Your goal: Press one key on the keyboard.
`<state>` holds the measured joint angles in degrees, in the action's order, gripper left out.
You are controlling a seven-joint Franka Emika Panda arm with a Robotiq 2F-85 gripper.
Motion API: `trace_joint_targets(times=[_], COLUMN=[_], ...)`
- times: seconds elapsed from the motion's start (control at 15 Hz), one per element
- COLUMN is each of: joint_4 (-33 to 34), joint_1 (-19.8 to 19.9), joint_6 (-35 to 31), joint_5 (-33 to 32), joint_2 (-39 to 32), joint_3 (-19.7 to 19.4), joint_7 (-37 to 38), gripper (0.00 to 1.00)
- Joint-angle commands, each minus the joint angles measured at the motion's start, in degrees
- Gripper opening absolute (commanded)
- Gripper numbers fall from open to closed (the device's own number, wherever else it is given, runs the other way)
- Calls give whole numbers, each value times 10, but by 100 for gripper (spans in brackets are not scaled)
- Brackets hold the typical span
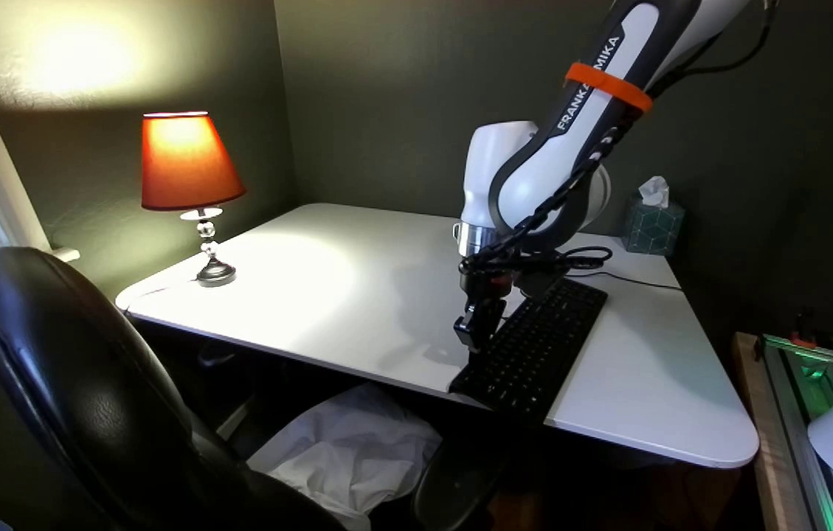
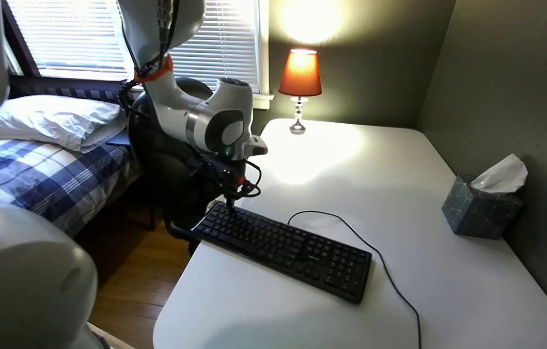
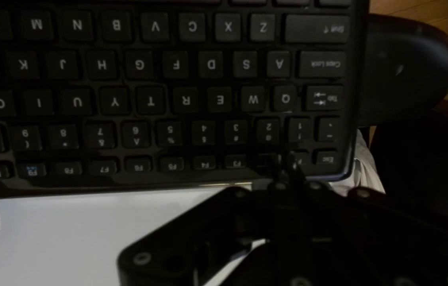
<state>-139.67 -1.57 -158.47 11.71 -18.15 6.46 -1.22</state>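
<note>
White desk (image 2: 399, 203) spreads wide beside the keyboard (image 2: 283, 247) overhanging its edge, the gripper (image 3: 284, 159) pressed together.

Table lamp (image 1: 191, 188): shade is glowing orange; patch of olive-green wall (image 1: 121, 92) is blowing out in both exterior views.
White desk (image 1: 364, 280): light is pooling near the lamp; soft shadow is falling near the robot arm (image 1: 556, 169).
Window blinds (image 2: 232, 53): daylight is bleaching slats in an exterior view.
Office chair (image 1: 91, 383): glare is streaking its black back.
Keyboard (image 3: 148, 99): wrist view is rendering it dim, most legends legible.
Gripper (image 3: 284, 161): fingertips are blurring, body is sinking into near-black.
</note>
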Motion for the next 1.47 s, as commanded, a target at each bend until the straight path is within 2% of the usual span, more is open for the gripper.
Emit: trace_joint_targets(times=[0.0, 0.07, 0.13, 0.8, 1.4], joint_4=[-30, -33, -36, -84, -120], joint_1=[3, 1, 0, -20, -28], joint_6=[-23, -21, -23, -25, -38], joint_5=[6, 4, 3, -7, -46], joint_2=[31, 37, 42, 119, 182], joint_3=[7, 5, 5, 1, -6], joint_7=[-1, 2, 4, 21, 68], gripper=[0, 26, 27, 99, 100])
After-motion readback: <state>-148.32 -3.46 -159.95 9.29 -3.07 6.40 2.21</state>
